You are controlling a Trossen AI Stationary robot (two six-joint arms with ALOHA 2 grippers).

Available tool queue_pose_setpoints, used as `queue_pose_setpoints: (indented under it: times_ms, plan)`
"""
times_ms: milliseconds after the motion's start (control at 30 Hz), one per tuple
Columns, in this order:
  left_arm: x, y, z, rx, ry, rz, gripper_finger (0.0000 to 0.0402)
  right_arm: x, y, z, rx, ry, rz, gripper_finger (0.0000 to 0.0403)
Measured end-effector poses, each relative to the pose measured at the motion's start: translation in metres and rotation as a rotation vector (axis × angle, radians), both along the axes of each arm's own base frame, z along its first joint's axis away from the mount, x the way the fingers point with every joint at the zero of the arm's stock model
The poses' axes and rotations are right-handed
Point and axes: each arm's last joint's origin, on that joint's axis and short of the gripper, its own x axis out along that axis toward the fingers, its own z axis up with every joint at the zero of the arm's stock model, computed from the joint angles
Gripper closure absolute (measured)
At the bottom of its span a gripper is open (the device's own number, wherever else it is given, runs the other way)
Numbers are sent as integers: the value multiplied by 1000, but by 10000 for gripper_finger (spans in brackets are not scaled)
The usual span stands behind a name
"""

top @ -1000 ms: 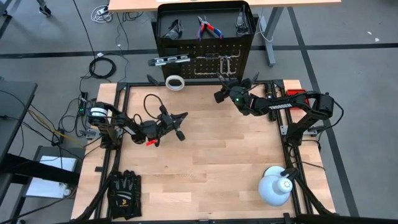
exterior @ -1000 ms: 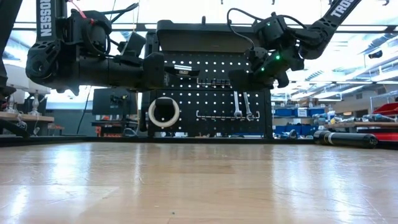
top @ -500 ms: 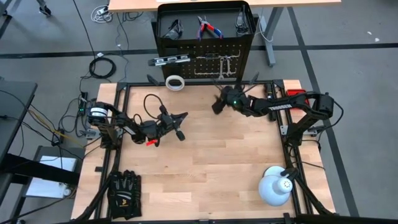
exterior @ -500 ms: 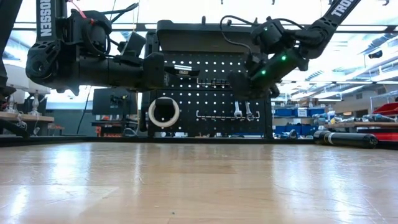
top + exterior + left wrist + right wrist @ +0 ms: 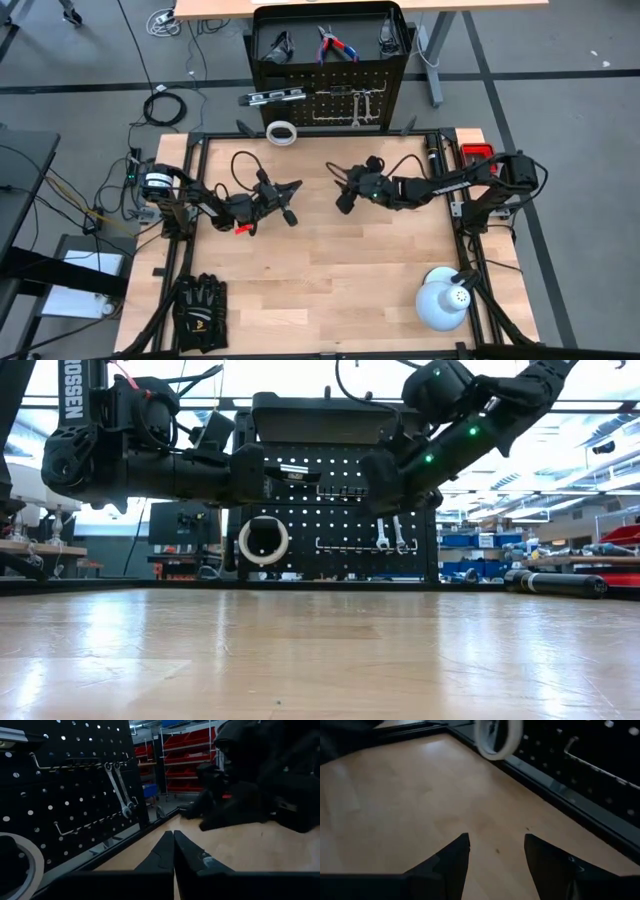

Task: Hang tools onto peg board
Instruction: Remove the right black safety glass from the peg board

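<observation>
The black peg board (image 5: 325, 95) stands at the table's far edge, with its tray shelf (image 5: 262, 30) on top. Red-handled pliers (image 5: 336, 45) and black-framed glasses (image 5: 279, 43) lie in the shelf. The dark level bar (image 5: 268, 97), the white tape roll (image 5: 283, 132) and two silver wrenches (image 5: 362, 104) hang on the board's hooks. The wrenches (image 5: 120, 787) and the tape roll (image 5: 497, 737) also show in the wrist views. My left gripper (image 5: 291, 204) is shut and empty above the table's left middle. My right gripper (image 5: 339, 190) is open and empty above the table's middle, near the board.
Black gloves (image 5: 200, 312) lie at the near left corner. A white dome lamp (image 5: 444, 300) sits at the near right. A small red box (image 5: 478, 152) sits at the far right. Black frame rails (image 5: 190, 250) run round the wooden table top (image 5: 340, 270).
My right gripper has drawn back from the peg board, going toward the table's near edge and a little to the left, and now hangs over the table's middle. The wrenches stay hanging on the board.
</observation>
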Motion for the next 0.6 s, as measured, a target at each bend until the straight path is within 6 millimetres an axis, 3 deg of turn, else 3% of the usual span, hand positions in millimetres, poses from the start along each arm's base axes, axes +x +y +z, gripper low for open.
queue_pose_setpoints:
  times_ms: [333, 600]
  plan:
    - [0, 0, 0, 0, 1, 0, 402, 1, 12, -1, -82, 74, 88, 204]
    - [0, 0, 0, 0, 1, 0, 402, 1, 26, 1, -161, 87, 37, 222]
